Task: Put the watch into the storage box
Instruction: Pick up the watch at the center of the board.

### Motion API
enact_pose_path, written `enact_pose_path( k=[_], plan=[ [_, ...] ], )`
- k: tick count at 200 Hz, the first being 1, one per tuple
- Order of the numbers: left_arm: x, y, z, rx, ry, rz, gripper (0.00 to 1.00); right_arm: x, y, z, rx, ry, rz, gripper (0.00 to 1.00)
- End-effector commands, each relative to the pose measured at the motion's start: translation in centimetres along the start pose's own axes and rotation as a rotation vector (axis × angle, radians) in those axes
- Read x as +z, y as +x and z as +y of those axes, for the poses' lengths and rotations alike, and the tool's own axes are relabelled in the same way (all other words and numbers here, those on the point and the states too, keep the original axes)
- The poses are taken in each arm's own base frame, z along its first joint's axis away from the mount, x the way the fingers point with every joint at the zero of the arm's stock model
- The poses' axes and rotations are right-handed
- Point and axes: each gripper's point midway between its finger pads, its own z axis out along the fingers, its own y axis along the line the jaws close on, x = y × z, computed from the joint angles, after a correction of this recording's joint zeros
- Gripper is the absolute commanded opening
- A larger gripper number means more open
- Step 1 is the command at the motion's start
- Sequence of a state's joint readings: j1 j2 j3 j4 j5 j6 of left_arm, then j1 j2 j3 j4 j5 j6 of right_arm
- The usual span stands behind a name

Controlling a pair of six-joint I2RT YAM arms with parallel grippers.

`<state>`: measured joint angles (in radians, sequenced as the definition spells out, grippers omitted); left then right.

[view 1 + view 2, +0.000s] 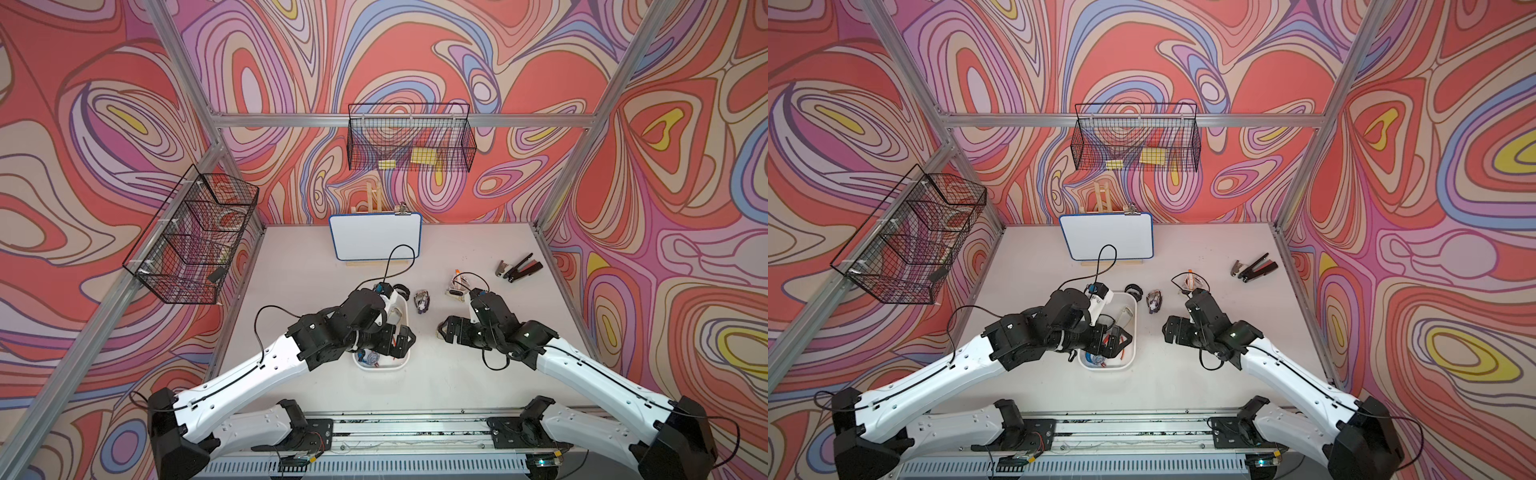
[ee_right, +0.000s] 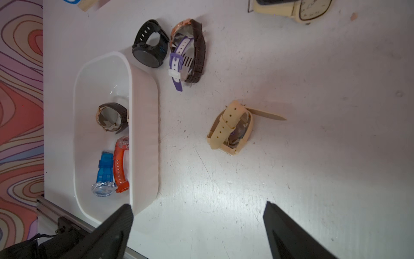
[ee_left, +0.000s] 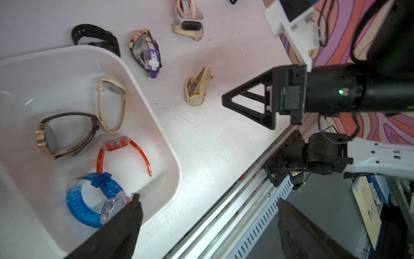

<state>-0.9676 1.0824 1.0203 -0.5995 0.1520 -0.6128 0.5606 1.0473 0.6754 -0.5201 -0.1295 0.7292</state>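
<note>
**A:** White plastic with rounded corners: the storage box [image 3: 154, 116] sits on the table [image 3: 212, 139], and the left wrist view looks straight into it. Four lie inside: the blue watch [image 3: 89, 197], an orange watch [image 3: 125, 154], a brown-strapped watch [image 3: 62, 134] and a thin cream watch [image 3: 112, 105].

**B:** In the right wrist view I count only three. The box's long wall hides the thin cream one almost wholly.

**A:** And the left gripper [image 3: 208, 201]?

**B:** Its jaws are wide apart with nothing between them. One finger [image 3: 116, 231] shows against the blue watch's clear case; I cannot tell whether they touch.

**A:** In a top view the left arm covers much of the storage box [image 1: 1105, 367], so its contents are hard to sort there.

**B:** The right gripper [image 2: 198, 206] is spread open and empty. It hangs near a cream square watch [image 2: 230, 130] lying on its side.

**A:** A black watch [image 2: 147, 49] sits outside, just beside the box's far end, next to a brown and purple pair [image 2: 188, 51].
</note>
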Motion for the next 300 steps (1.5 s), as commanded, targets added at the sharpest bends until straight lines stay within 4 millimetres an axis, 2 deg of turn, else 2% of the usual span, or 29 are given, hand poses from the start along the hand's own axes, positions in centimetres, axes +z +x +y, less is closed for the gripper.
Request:
enact_pose_path(
  k=[1, 18, 47, 139, 205, 249, 283, 300],
  plan=[
    [-0.2, 0.5, -2.8, 0.116, 0.077, -0.023, 0.99, 0.8, -0.8, 1.5, 0.06, -0.146, -0.006, 0.95],
    [0.0, 1.8, -3.4, 0.175, 0.058, -0.002, 0.99, 1.5, -1.4, 2.3, 0.084, -0.227, -0.026, 0.94],
    [0.4, 3.0, -3.1, 0.205, 0.006, 0.01, 0.99, 2.9, -1.7, 2.1, 0.103, -0.224, -0.019, 0.87],
    [0.2, 3.0, -2.9, 0.202, -0.005, -0.008, 0.99, 4.7, -2.2, -0.2, 0.13, -0.11, -0.012, 0.68],
    [0.2, 2.8, -2.6, 0.203, -0.023, -0.015, 0.99, 5.7, -3.5, -0.9, 0.13, -0.084, -0.039, 0.63],
    [-0.1, 2.8, -2.2, 0.2, -0.038, -0.022, 0.99, 6.4, -4.0, -1.0, 0.129, -0.071, -0.034, 0.53],
    [-0.3, 2.9, -2.0, 0.199, -0.045, -0.026, 0.99, 6.8, -4.3, -1.1, 0.131, -0.069, -0.04, 0.51],
    [-0.3, 3.0, -1.8, 0.199, -0.05, -0.022, 0.99, 7.0, -4.3, -1.1, 0.129, -0.064, -0.035, 0.43]
  ],
)
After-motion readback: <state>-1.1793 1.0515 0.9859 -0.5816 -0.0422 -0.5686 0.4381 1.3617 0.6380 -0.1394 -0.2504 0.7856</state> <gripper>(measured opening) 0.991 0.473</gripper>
